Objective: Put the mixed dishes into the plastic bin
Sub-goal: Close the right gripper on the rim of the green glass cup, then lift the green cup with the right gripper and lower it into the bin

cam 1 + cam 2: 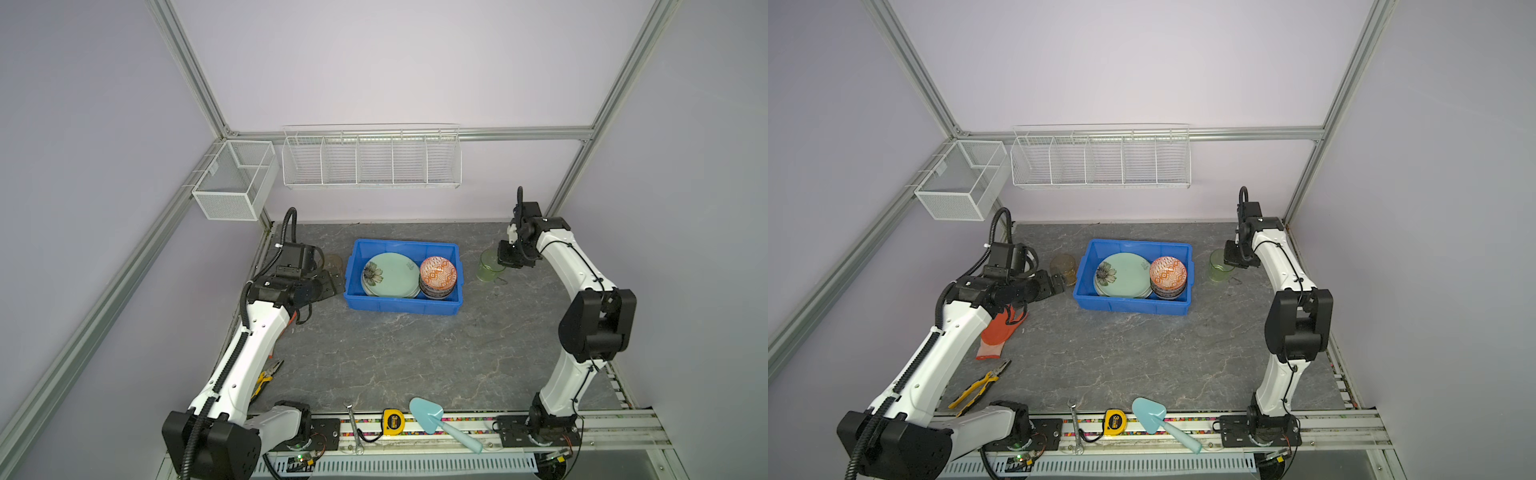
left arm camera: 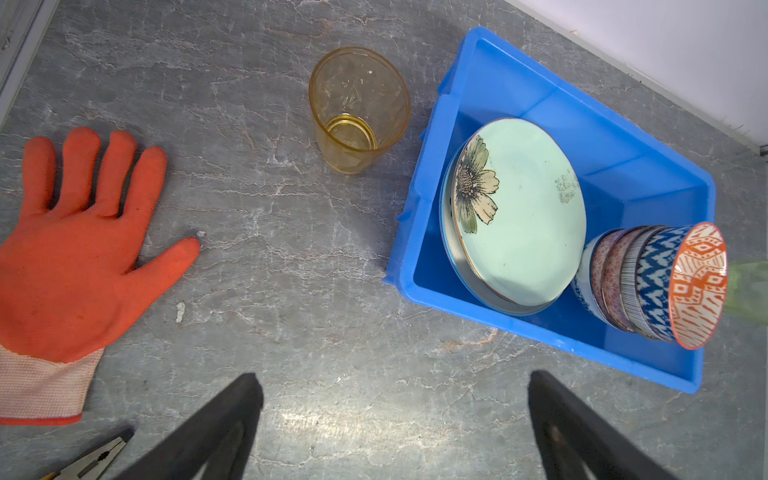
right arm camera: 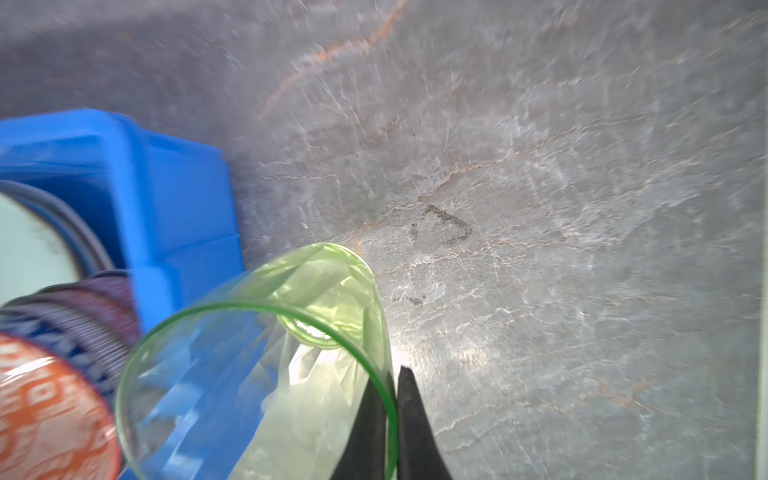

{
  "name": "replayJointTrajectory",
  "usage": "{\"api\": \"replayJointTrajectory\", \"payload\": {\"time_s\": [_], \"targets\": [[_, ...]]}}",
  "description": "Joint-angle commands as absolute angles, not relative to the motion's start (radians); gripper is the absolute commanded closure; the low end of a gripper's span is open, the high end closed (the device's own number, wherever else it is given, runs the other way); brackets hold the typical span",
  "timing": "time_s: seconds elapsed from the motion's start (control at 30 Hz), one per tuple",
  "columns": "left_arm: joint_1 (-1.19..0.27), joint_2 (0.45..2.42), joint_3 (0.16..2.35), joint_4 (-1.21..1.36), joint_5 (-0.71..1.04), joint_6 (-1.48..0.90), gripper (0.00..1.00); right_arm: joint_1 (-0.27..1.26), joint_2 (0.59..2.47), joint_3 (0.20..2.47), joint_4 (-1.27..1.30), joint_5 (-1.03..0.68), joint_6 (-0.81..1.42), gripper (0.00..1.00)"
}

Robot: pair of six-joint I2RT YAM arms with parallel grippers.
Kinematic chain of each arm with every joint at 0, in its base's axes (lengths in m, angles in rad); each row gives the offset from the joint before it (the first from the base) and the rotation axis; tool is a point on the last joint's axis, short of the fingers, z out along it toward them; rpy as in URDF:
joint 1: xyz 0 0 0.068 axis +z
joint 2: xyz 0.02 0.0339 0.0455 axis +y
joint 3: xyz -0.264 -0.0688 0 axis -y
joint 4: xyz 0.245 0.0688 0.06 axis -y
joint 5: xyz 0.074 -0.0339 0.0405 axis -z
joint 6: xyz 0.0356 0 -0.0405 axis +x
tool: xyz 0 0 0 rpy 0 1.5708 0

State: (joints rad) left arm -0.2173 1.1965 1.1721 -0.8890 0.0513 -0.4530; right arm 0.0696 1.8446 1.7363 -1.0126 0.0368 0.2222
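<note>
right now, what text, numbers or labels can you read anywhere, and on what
"3", probably, on the yellow tape measure; rest too small.
Maybe "D", unclear: dark scribble on the tabletop.
Unreadable: faint stamp on the pale green plate.
Too small: the tag on the mesh basket.

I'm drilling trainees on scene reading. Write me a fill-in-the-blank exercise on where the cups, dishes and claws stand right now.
1. The green cup is pinched at its ____ by the shut right claw.
2. The amber cup stands upright on the ____, not in the blue bin.
3. The left claw hovers ____, holding nothing.
4. The topmost plate in the blue bin bears a dark ____.
Missing words: rim; table; open; flower.
</note>
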Motion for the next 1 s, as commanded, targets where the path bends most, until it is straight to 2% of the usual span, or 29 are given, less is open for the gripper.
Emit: {"api": "replayJointTrajectory", "payload": {"time_s": [0.0,0.23,0.57,0.97], "targets": [[-0.174,1.208,1.184,-0.887,0.099,-0.470,0.00,0.090,1.795,1.802,-1.086,0.040,0.193,0.93],[-0.101,1.209,1.184,-0.891,0.130,-0.470,0.00,0.153,1.847,2.006,-1.159,0.032,0.214,0.93],[-0.068,1.197,1.171,-0.911,0.124,-0.470,0.00,0.289,2.082,2.313,-1.201,0.036,0.275,0.93],[-0.060,1.177,1.169,-0.941,0.104,-0.439,0.00,0.342,2.267,2.355,-1.172,0.066,0.298,0.93]]}}
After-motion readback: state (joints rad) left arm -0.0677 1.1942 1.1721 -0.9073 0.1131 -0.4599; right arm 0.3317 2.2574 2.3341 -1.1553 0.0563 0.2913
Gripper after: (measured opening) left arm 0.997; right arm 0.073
